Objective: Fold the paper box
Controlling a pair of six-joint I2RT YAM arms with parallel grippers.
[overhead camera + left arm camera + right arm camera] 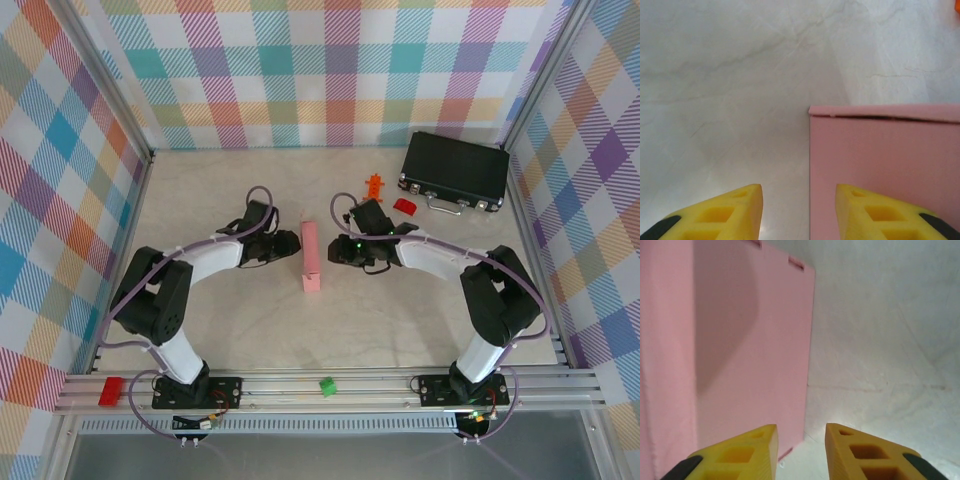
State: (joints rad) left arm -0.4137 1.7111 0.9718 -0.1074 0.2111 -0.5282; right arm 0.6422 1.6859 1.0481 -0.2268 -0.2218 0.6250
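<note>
On the table (400, 320), the paper box (311, 257) is found at the centre, its long axis running away from the bases. It is flanked by the left gripper (799, 210) and right gripper (801, 447), the left one nearer, both parted and empty.

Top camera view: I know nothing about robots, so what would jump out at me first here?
The salmon-pink card box lies long and narrow at the middle of the pale table. Two white-and-black arms flank it, the left gripper and right gripper pointing at it from either side. Next come the bright plaid walls all round, and the black hard case with metal latches at the far right.
</note>
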